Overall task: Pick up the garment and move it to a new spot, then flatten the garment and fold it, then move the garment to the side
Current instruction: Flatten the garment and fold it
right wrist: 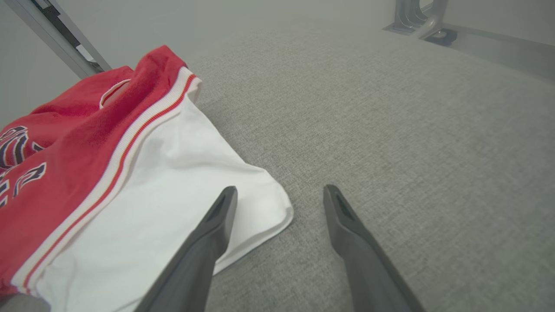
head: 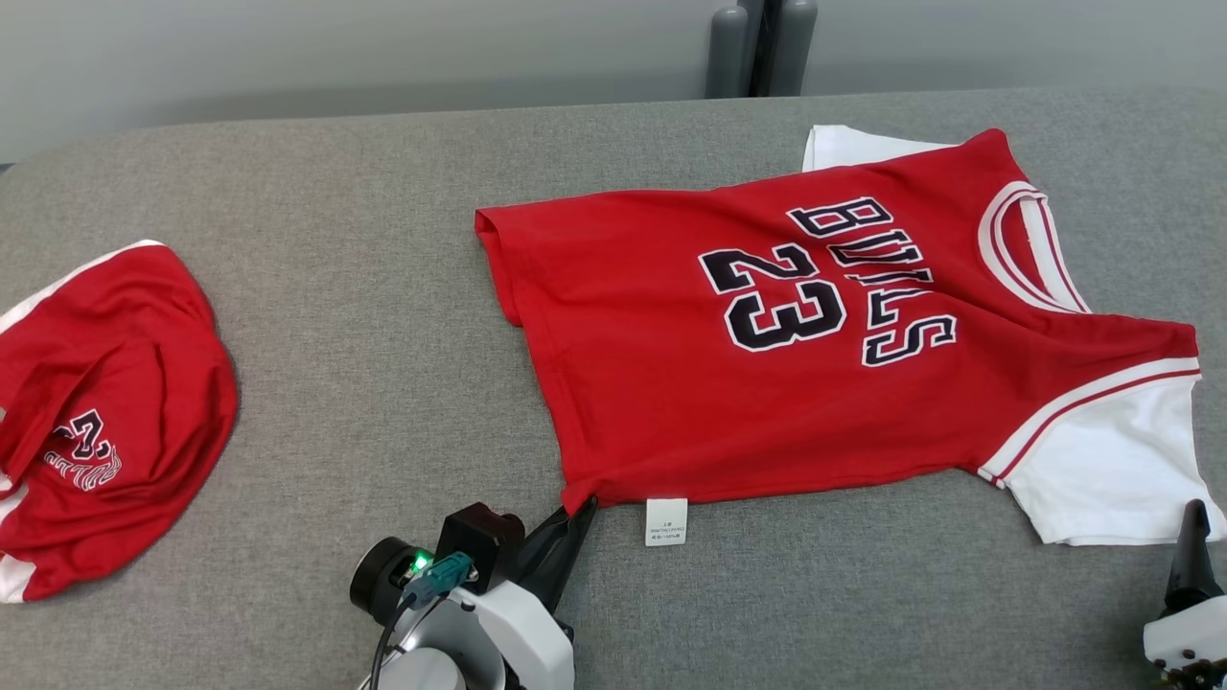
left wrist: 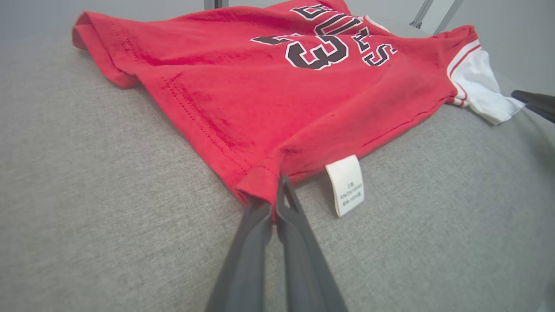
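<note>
Left gripper (left wrist: 277, 190) fingers pinch the near hem corner of a red "BULLS 23" jersey (head: 671, 402) with white sleeves, spread right of centre on the grey fabric tabletop (head: 383, 335). Right gripper (right wrist: 279, 190) fingers stand wide, empty, at one sleeve's edge.

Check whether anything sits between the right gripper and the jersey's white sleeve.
Nothing visible does. The right gripper has its jaws open right at the white sleeve of the jersey. In the right wrist view, one jaw crosses the sleeve's corner and the other is over the bare grey table.
</note>
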`<state>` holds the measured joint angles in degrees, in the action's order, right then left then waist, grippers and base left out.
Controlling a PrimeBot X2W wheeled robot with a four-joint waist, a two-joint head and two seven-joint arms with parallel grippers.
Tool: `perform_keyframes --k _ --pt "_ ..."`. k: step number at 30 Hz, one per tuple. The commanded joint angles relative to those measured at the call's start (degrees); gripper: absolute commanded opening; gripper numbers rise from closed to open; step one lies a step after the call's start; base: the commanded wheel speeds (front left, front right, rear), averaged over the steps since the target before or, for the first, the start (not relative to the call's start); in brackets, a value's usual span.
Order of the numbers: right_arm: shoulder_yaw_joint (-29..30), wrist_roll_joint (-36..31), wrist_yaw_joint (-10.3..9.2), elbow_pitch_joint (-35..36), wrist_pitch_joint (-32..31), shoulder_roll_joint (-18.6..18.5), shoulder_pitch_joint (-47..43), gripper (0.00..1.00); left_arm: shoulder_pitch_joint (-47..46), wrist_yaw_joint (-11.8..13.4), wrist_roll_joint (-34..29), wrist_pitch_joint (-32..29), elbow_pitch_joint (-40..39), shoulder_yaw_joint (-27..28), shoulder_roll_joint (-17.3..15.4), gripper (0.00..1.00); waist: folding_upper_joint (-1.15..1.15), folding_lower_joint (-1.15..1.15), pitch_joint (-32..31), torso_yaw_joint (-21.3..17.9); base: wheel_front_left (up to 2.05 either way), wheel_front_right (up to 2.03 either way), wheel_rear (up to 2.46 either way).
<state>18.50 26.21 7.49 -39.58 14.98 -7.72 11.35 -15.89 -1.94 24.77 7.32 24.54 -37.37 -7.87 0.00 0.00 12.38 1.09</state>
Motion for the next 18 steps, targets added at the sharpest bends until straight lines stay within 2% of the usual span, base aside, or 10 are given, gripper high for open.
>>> perform_keyframes --k 1,8,9,10,11,16,18 --pt "-0.6 0.8 -0.01 -1.1 0.3 -1.3 0.8 1.0 -1.4 0.1 -0.1 0.1 -0.2 0.0 -0.2 0.0 0.0 0.0 0.2 0.1 0.0 0.0 0.0" --pt "-1.9 2.3 0.0 -2.9 0.3 -1.7 1.7 1.0 -1.3 0.4 -0.1 0.0 -0.3 -0.4 -0.3 0.0 0.0 0.0 0.2 0.2 0.0 0.0 0.0" --pt "-2.2 2.6 0.0 -3.2 0.3 -1.8 1.9 0.73 -1.4 0.4 0.0 -0.1 -0.3 -0.4 -0.3 0.0 0.0 0.0 0.2 0.3 0.0 0.0 0.0" --pt "-2.5 3.0 0.0 -3.4 0.3 -1.8 2.1 0.3 -1.5 0.3 0.0 -0.1 -0.4 -0.5 -0.4 0.0 0.0 0.0 0.2 0.4 0.0 0.0 0.0" --pt "-3.0 3.6 0.0 -3.5 0.3 -1.8 2.2 0.0 -1.5 0.3 0.1 -0.2 -0.4 -0.6 -0.5 0.0 0.0 0.0 0.2 0.5 0.0 0.0 0.0" --pt "-4.6 4.6 0.0 -0.8 0.3 -2.5 1.8 0.0 -1.1 0.4 0.4 -0.6 -0.5 -0.8 -1.1 0.0 0.0 0.0 -0.1 0.5 0.0 0.0 0.0" --pt "-4.8 3.1 0.0 2.0 0.3 -3.3 1.2 0.0 -0.5 0.0 1.3 -1.0 -0.6 -0.6 -1.1 0.0 0.0 0.0 -0.3 0.4 0.0 0.0 0.0"
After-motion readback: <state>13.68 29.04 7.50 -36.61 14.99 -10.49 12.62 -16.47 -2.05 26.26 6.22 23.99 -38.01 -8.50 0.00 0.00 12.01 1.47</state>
